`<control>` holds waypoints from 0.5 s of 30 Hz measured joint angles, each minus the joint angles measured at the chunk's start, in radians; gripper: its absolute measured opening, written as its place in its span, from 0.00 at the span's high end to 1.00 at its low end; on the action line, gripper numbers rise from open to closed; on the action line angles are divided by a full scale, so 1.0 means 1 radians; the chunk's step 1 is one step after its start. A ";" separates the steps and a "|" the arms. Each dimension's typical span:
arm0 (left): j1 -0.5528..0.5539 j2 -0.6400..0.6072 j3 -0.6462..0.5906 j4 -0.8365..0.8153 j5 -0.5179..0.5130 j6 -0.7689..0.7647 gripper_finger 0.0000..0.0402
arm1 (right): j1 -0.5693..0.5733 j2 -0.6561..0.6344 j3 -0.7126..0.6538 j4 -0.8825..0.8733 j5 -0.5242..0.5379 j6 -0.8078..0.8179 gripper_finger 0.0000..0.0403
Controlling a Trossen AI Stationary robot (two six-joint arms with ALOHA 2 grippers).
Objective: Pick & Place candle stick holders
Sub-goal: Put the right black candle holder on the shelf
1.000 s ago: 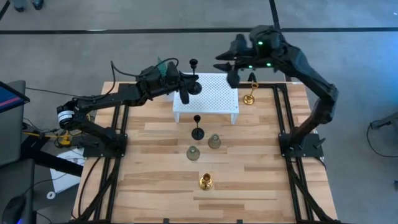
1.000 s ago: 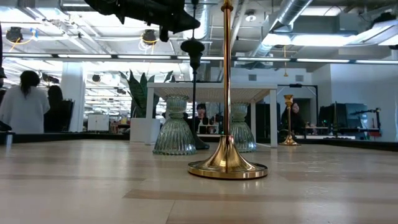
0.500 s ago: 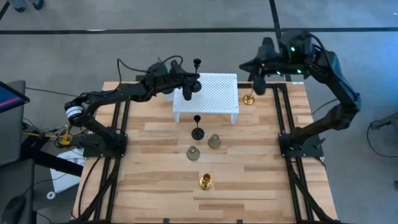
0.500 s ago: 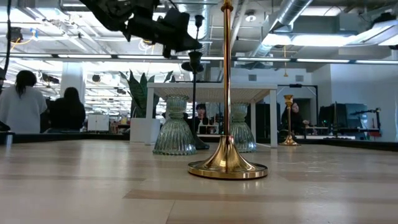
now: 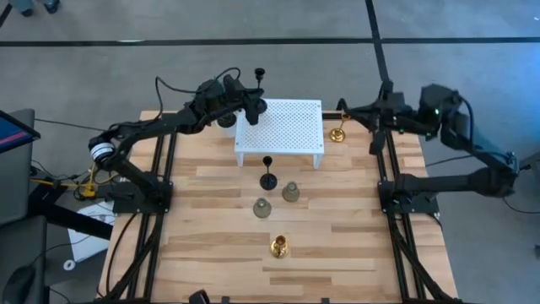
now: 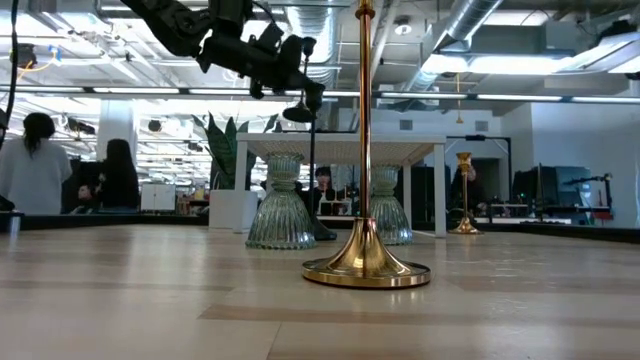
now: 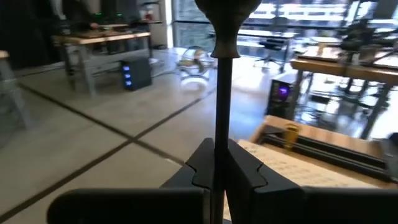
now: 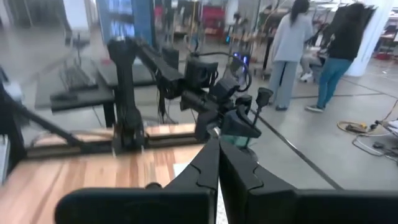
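Now black holder (image 5: 258,87) in left gripper (image 5: 251,105).

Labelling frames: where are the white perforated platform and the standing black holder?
white perforated platform (image 5: 283,127): high view, on its top surface.
standing black holder (image 5: 267,180): high view, on its round base.

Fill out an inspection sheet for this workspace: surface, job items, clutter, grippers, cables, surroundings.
Surface: wooden table, white perforated platform at its far edge.
Job items: black holder, two grey-green holders and gold holder stand in front of the platform; second gold holder stands right of it; second black holder is lifted.
Clutter: potted plant behind the platform.
Grippers: left gripper shut on the lifted holder's stem; right gripper shut, empty, above the table's right part.
Cables: black cable along left arm.
Surroundings: people standing beyond the table.
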State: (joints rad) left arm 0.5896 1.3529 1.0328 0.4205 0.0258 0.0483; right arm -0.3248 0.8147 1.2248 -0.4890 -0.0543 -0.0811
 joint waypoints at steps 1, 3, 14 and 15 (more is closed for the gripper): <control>0.000 0.004 0.000 -0.003 -0.013 0.000 0.97 | 0.000 -0.031 -0.050 0.039 0.001 0.021 1.00; 0.001 0.015 0.000 0.000 -0.039 0.000 0.97 | 0.000 -0.086 -0.138 0.111 0.003 0.061 1.00; -0.004 0.073 -0.004 0.038 -0.127 0.005 0.97 | 0.000 -0.232 -0.299 0.190 0.061 0.135 1.00; -0.005 0.080 -0.014 0.067 -0.138 0.005 0.97 | 0.000 -0.237 -0.298 0.193 0.060 0.135 1.00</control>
State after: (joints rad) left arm 0.5841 1.4329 1.0188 0.4874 -0.1121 0.0532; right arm -0.3244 0.5774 0.9264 -0.2960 0.0052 0.0536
